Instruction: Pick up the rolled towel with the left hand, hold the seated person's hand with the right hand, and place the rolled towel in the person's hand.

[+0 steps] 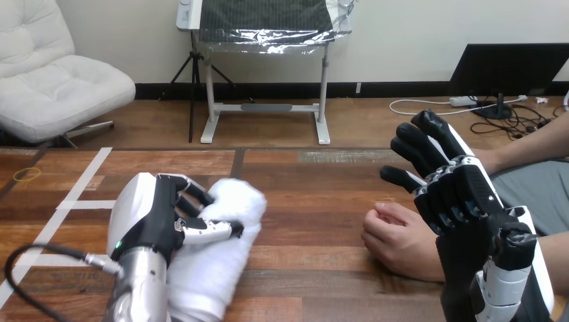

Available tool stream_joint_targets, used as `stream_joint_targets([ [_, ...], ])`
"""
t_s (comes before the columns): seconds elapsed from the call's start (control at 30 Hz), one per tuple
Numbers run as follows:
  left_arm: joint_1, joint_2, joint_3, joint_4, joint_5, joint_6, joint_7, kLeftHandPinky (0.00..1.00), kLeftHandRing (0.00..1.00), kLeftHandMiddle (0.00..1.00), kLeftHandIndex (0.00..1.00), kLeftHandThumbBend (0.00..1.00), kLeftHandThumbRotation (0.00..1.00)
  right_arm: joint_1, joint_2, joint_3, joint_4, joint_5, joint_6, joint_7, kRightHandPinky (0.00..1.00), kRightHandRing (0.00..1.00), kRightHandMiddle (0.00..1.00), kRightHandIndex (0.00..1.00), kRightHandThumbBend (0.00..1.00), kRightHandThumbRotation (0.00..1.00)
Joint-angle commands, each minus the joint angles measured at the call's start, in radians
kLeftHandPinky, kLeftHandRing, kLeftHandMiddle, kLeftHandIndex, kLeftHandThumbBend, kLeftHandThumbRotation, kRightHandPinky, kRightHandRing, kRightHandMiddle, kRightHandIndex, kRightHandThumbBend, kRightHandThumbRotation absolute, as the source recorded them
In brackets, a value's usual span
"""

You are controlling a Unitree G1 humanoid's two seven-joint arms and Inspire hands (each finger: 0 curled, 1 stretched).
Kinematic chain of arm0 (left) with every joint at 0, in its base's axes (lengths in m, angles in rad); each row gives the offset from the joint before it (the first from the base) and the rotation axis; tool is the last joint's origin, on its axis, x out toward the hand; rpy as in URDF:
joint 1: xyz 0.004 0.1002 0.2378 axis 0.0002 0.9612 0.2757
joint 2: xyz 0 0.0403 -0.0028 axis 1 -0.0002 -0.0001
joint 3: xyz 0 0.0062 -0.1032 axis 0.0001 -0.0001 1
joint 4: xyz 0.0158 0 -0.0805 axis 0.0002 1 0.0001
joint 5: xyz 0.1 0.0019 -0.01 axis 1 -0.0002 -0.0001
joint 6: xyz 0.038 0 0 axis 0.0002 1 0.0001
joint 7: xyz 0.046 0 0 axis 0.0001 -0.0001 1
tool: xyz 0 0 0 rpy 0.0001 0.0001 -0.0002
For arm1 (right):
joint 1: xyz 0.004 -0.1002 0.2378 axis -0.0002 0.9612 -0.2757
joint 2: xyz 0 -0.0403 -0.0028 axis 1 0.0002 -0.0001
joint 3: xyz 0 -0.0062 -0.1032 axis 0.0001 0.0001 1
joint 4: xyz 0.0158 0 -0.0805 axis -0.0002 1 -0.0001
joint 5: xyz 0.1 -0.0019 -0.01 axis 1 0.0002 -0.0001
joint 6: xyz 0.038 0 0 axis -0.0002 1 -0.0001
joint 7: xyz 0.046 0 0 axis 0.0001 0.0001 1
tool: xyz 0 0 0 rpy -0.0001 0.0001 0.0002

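Head view: at the near left of the worktop (315, 188), the left hand (144, 218) grasps the rolled towel (225, 251), its fingers (196, 192) curled round the towel's far end. At the right, the right hand (463, 194) hangs with its fingers straightened, well above the person's hand (396, 238), which rests on the wood.

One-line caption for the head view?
Left hand curled round the rolled towel; right hand open over the person's hand.
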Motion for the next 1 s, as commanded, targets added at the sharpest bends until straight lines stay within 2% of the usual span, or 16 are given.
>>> stream_joint_targets([
  [0.0,-0.028,-0.032,0.090,-0.212,-0.064,-0.160,0.095,0.18,0.26,0.35,0.42,0.67,0.00,-0.059,0.000,-0.025,-0.018,0.003,-0.010,0.001,0.79,0.89,0.88,0.90,0.81,1.00],
  [0.53,0.025,-0.040,0.132,-0.283,-0.147,-0.279,0.119,0.23,0.29,0.37,0.42,0.63,0.00,-0.070,0.001,-0.026,-0.010,0.003,-0.004,0.003,0.79,0.89,0.88,0.90,0.79,1.00],
  [0.97,0.024,-0.052,0.147,-0.303,-0.170,-0.296,0.121,0.22,0.28,0.35,0.41,0.62,0.00,-0.081,0.003,-0.028,-0.002,0.008,-0.003,0.010,0.79,0.89,0.89,0.90,0.79,1.00],
])
